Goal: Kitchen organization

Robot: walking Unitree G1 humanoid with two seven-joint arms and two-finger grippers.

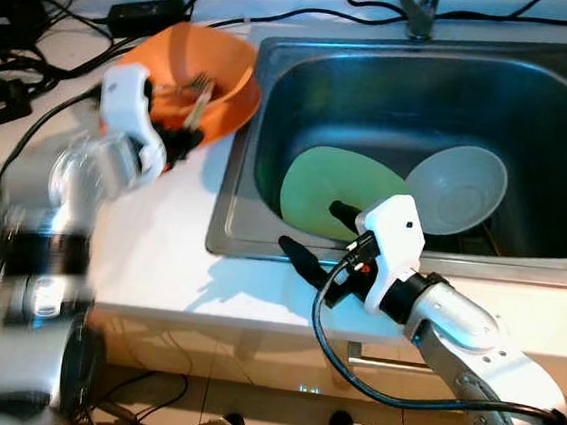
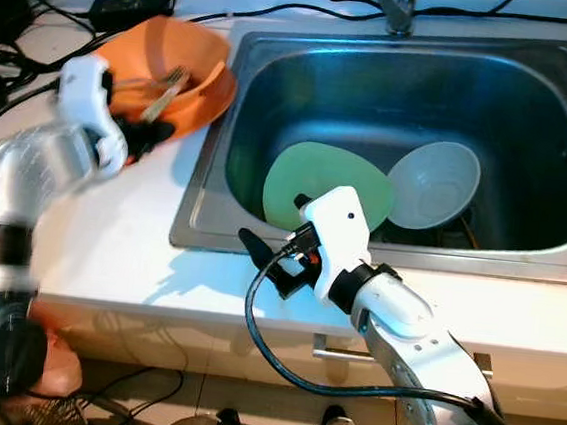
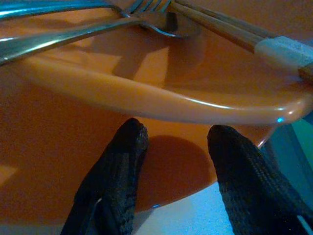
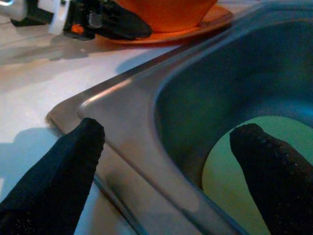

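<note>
We judge orange bowl (image 1: pixel 211 80) light, stiff, slippery; grip rim. Left gripper (image 3: pixel 173 161) jaws open beside it; right gripper (image 4: pixel 166 161) jaws open astride sink (image 4: pixel 142 98) edge.

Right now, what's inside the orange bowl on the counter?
The orange bowl holds a metal fork and wooden chopsticks resting against its inner wall. The left gripper sits open at the base, and the near wall hides the bowl's bottom.

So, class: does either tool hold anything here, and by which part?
Neither holds anything. The left tool is open at the round orange plastic bowl's base; the right tool is open across the steel sink rim.
</note>
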